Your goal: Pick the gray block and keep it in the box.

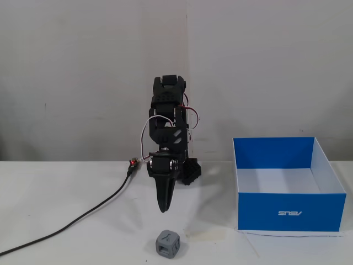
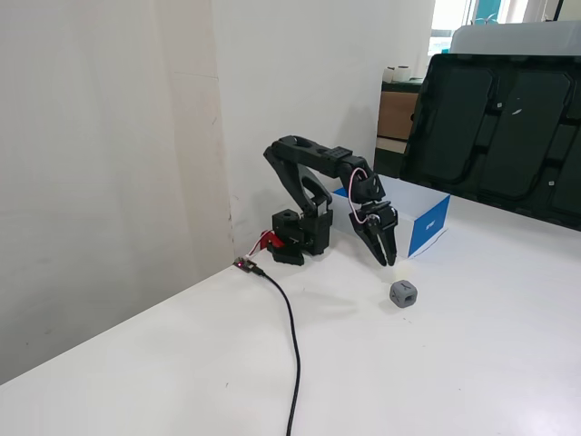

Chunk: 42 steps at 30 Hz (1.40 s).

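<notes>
The gray block is a small cube with recessed faces, resting on the white table near its front edge. My black gripper points down, hangs above the table just behind the block, and is shut and empty. It does not touch the block. The box is blue outside with a white logo, white and blue inside, open at the top. In a fixed view it stands to the right of the arm; in the other it is partly hidden behind the arm.
A black cable runs from the arm's base across the table. A pale tape strip lies on the table between block and box. A large black tray-like panel stands behind the table. White wall behind the arm.
</notes>
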### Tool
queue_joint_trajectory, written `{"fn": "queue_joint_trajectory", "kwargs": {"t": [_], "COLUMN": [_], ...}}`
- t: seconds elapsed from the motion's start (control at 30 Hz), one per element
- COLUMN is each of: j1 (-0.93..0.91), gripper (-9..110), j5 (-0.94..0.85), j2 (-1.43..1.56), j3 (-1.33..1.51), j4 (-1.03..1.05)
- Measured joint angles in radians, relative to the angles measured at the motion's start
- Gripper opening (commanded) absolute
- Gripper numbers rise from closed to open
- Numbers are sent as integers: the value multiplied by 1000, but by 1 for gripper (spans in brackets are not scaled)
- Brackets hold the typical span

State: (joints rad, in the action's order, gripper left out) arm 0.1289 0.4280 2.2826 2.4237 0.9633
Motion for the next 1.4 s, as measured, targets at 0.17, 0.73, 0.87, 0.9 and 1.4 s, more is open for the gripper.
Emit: {"fn": "queue_joint_trajectory", "kwargs": {"t": [0.17, 0.73, 0.87, 0.9, 1.4], "j1": [17, 17, 17, 17, 17], "gripper": [13, 20, 21, 21, 21], "j5": [57, 89, 98, 100, 106], "j2": [-55, -463, -520, -535, -701], "j3": [-44, -242, -265, -272, -310], "j4": [0, -40, -40, -40, -115]}}
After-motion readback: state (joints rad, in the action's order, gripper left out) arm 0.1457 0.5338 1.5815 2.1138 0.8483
